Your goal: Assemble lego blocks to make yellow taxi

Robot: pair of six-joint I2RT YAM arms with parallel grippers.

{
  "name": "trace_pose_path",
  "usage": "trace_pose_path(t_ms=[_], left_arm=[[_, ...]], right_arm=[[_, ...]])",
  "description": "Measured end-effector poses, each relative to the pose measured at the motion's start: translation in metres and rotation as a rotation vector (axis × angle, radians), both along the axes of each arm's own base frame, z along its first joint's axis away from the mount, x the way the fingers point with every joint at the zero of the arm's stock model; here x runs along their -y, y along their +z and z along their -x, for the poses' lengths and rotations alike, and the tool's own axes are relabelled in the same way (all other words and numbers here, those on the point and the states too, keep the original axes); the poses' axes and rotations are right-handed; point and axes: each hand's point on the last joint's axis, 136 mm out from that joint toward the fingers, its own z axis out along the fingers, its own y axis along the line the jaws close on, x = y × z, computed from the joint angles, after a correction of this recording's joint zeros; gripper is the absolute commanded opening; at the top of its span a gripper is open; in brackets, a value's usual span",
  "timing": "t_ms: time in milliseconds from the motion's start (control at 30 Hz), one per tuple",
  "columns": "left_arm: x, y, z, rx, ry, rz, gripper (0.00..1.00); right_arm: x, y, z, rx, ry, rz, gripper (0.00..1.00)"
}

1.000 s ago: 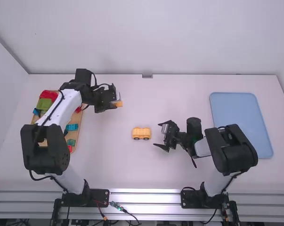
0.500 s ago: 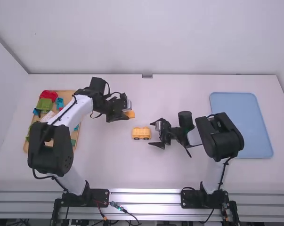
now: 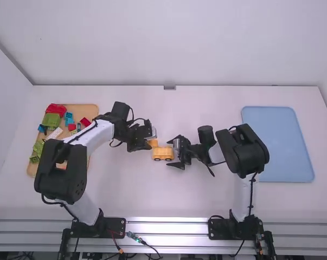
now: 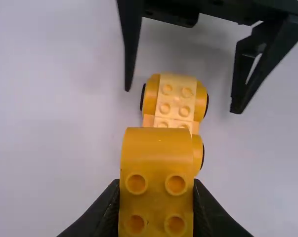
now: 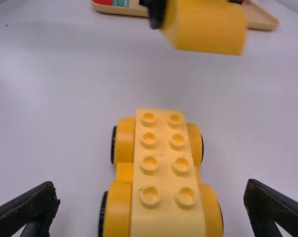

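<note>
In the high view my left gripper (image 3: 148, 142) is beside the left end of the yellow wheeled base (image 3: 163, 154). The left wrist view has the left gripper (image 4: 156, 210) shut on a yellow block (image 4: 157, 153) with a curved end and studs, held above the base (image 4: 176, 96). My right gripper (image 3: 175, 153) is at the base's right end in the high view. In the right wrist view the right gripper (image 5: 151, 197) stands open, its fingertips on either side of the base (image 5: 161, 163) and apart from it. The held block (image 5: 210, 29) hangs beyond the base's far end.
At the left of the table a wooden tray (image 3: 92, 111) holds several coloured blocks, among them a green block (image 3: 52, 120) and a red block (image 3: 56, 109). A blue tray (image 3: 277, 143) lies at the right.
The left gripper has carried the yellow block rightward and nearer the camera, up to the base. The right gripper has moved left to the base, which has stayed put.
</note>
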Motion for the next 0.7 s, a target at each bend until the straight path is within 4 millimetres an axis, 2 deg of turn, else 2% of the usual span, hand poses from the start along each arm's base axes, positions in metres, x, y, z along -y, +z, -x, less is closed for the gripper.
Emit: trace_pose_path(t_ms=[167, 467, 700], left_arm=[[-0.001, -0.009, 0.006, -0.011, 0.0, -0.004, 0.02], [0.004, -0.01, 0.008, -0.003, -0.016, -0.011, 0.02], [0.016, -0.012, 0.011, 0.019, -0.056, -0.042, 0.02]], right_arm=[[-0.006, -0.001, -0.007, -0.031, 0.013, -0.019, 0.99], [-0.021, -0.004, -0.014, 0.001, -0.048, 0.019, 0.99], [-0.014, -0.015, 0.002, 0.024, -0.108, 0.048, 0.99]])
